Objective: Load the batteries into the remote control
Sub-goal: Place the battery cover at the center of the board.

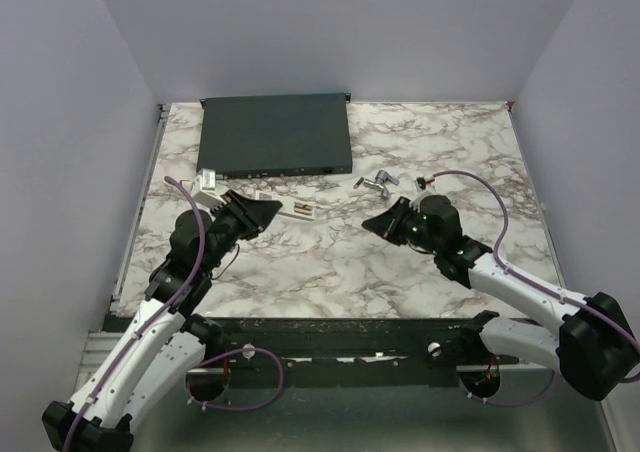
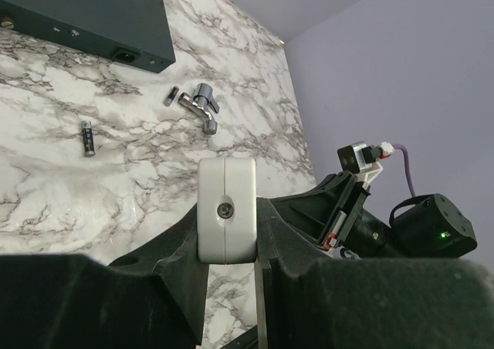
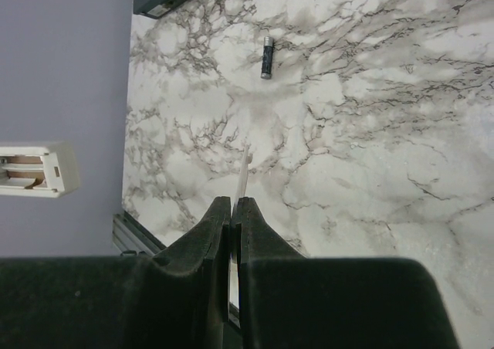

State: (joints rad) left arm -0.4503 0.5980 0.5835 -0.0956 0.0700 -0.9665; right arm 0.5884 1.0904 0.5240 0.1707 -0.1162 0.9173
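The left fingers [image 2: 174, 245] clamped the slim white plastic remote control [image 2: 226, 210], the right fingers [image 3: 212, 225] pinched its thin white back cover [image 3: 243, 175]; two dark cylindrical batteries [image 2: 89, 138] lay unloaded on the marble bench [image 2: 46, 187].

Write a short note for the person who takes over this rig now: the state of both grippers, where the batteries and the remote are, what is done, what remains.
Left gripper: fingers shut on the slim white plastic remote control, held above the marble table; its battery compartment is open.
Right gripper: fingers shut on a thin white flat piece, probably the remote's back cover.
Batteries, slim dark cylinders, both on the table near the flat dark-grey box: one battery alone, the other battery beside a small silver metal part.
Done: cover appears to be off.
Left: pick up both batteries, insert them, refit the cover.
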